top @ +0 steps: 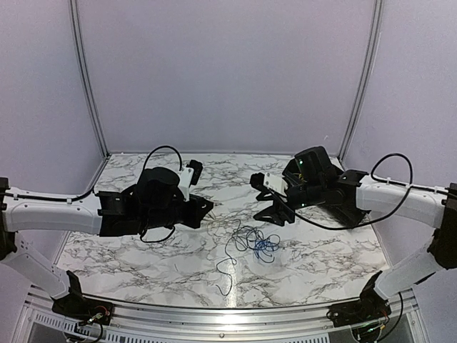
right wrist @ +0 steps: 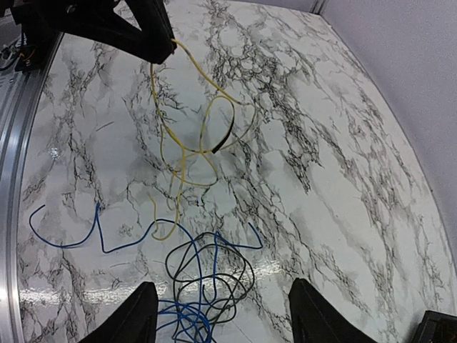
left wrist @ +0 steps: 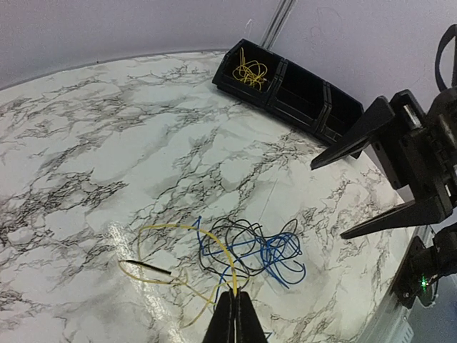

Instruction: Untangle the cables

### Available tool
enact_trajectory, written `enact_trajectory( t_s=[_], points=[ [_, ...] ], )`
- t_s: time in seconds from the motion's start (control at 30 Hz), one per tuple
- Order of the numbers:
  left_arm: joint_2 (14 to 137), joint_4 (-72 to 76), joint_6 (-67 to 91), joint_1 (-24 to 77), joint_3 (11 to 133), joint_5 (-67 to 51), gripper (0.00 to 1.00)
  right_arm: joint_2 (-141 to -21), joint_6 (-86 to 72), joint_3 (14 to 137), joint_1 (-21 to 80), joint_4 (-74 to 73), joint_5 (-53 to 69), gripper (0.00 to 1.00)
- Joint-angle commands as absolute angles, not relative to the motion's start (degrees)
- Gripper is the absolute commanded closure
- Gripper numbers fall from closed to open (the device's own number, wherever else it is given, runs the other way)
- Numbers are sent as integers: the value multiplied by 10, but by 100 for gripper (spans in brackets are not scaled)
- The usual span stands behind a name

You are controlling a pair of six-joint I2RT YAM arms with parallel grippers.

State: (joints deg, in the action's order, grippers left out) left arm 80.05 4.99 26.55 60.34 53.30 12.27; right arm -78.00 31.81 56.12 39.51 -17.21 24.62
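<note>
**Left gripper clamped on yellow cable; right gripper stands open above the tangle**

The cables [top: 251,241] lie in a loose knot on the marble table [top: 128,250], toward 6 o'clock from its centre in the overhead view. One thin dark strand trails from the knot toward 7 o'clock.

The left gripper [left wrist: 234,300] sits at 10 o'clock from the knot. Its fingers are pressed together on the yellow cable [left wrist: 175,226]. In the left wrist view, that cable leaves the fingertips at the bottom edge, rises toward 12 o'clock, then swings out in a wide loop toward 9 o'clock. It carries a short dark section (whether a sleeve or a plug cannot be told).

The right gripper [right wrist: 223,289] is at 1 o'clock from the knot in the overhead view. Its jaws are spread wide with nothing gripped between them. Its own camera looks down past both fingers onto the knot below.

The blue cable [left wrist: 284,251] and the black cable [right wrist: 170,261] are wound through each other in overlapping rings. One blue end runs free across the marble toward 9 o'clock in the right wrist view. The yellow cable's lower loops reach the edge of these rings.

At 1 o'clock in the left wrist view, a black compartment bin [left wrist: 275,106] stands near the table's far edge. A yellow coil [left wrist: 250,71] lies in its leftmost compartment.
</note>
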Motion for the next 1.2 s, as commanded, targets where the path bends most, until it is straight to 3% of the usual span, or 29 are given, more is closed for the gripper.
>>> enact_trajectory(
  t_s=[0.0, 0.37, 0.53, 0.6, 0.73, 0.87, 1.17],
  points=[
    [818, 134, 300, 605, 537, 89, 100, -824, 302, 585, 393, -184, 292, 36],
    [814, 178, 345, 605, 515, 74, 100, -919, 271, 608, 409, -135, 329, 29],
    [803, 187, 355, 606, 504, 70, 100, -962, 257, 632, 410, -126, 340, 32],
    [799, 189, 357, 606, 501, 70, 100, -972, 250, 637, 410, -120, 349, 39],
    [790, 192, 360, 606, 491, 75, 100, -980, 245, 643, 410, -117, 356, 62],
    [774, 193, 359, 606, 474, 104, 100, -973, 251, 638, 404, -127, 347, 99],
    [675, 174, 392, 601, 359, 195, 100, -907, 221, 643, 221, -136, 383, 100]
  ],
)
